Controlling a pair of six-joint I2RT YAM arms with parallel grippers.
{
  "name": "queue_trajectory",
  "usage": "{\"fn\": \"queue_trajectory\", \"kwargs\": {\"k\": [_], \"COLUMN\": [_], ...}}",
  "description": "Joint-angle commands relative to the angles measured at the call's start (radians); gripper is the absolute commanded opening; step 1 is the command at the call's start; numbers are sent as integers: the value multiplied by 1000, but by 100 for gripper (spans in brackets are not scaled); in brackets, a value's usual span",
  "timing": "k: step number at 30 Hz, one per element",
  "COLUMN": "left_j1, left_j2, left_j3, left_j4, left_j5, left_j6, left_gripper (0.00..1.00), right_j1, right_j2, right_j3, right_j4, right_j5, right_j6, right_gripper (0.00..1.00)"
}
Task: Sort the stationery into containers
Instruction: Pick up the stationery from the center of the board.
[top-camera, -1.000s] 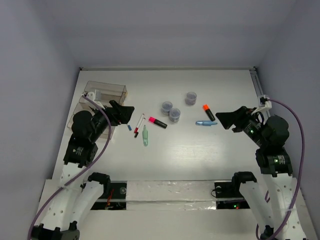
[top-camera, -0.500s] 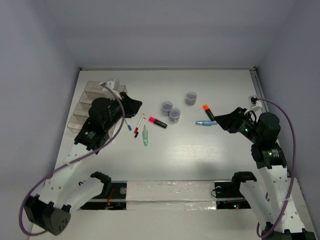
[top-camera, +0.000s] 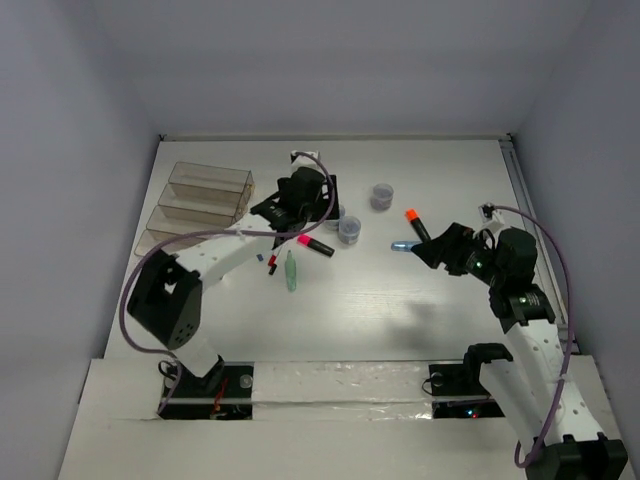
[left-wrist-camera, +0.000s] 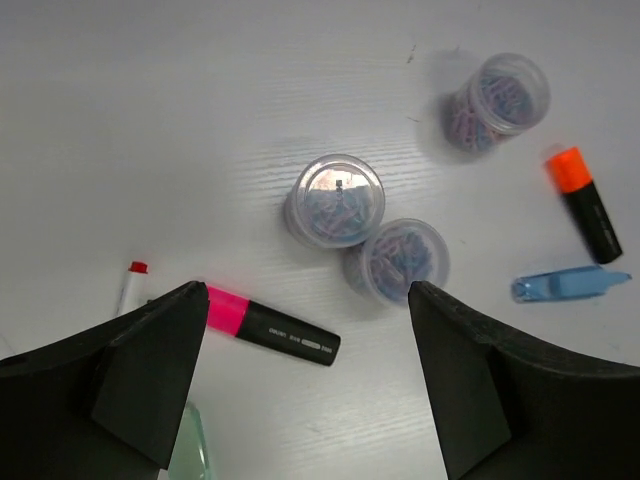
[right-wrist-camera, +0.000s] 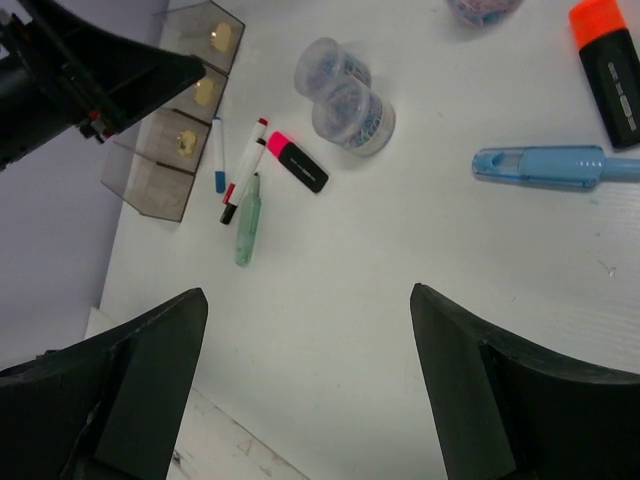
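White tabletop (top-camera: 400, 300) — left hand (left-wrist-camera: 307, 290) splayed, seemingly over pots (left-wrist-camera: 334, 200)

- The table (top-camera: 400, 310) is white and matt. In the left wrist view a fine wood grain and a few small dark specks show on it.
- A plain back wall (top-camera: 330, 60) stands along the far edge of the table. It is pale grey with a slight violet tone.
- A left wall (top-camera: 60, 180) and a right wall (top-camera: 590, 110) of the same colour close the two sides, so the table sits inside a three-sided box.
- A thin pale rail (top-camera: 516, 170) runs along the far part of the table's right edge.
- A wrinkled, shiny white strip (top-camera: 340, 383) lies across the near edge.
- The light is soft and even, and the shadows on the table are faint and blurred.
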Motion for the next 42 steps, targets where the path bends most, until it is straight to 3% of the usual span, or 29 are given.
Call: {"fn": "queue_trajectory", "kwargs": {"k": [1, 16, 21, 30, 34, 39, 40, 42], "left_j1": [-22, -33, -33, -33, -33, -33, -33, -23], "left_j2": [103, 473, 499, 549, 568, 556, 547, 537], "left_j3": [108, 455, 440, 429, 425, 384, 377, 371], "left_j4": [-10, -136, -139, -115, -113, -84, -78, -73], "left_j5": [-66, -89, -133, -92, -80, -84, -89, -97], "left_j6": [28, 94, 98, 100, 95, 81, 80, 80], "left_gripper": [79, 79, 79, 76, 69, 51, 44, 41], "right_j1": [18, 117, 151, 186, 197, 197, 197, 197], "right_j2": [2, 53, 67, 96, 93, 94, 98, 99], "right_j3": [-23, -72, -72, -72, -74, -78, -80, -80], "right_j4": [54, 118, 136, 169, 167, 169, 172, 172], "right_j5": [-23, -35, -27, -30, -21, -20, -21, -21], "right_j6": [-16, -18, -15, -9, -10, -10, -10, -12], "right_gripper": [89, 93, 93, 93, 93, 93, 93, 93]}}
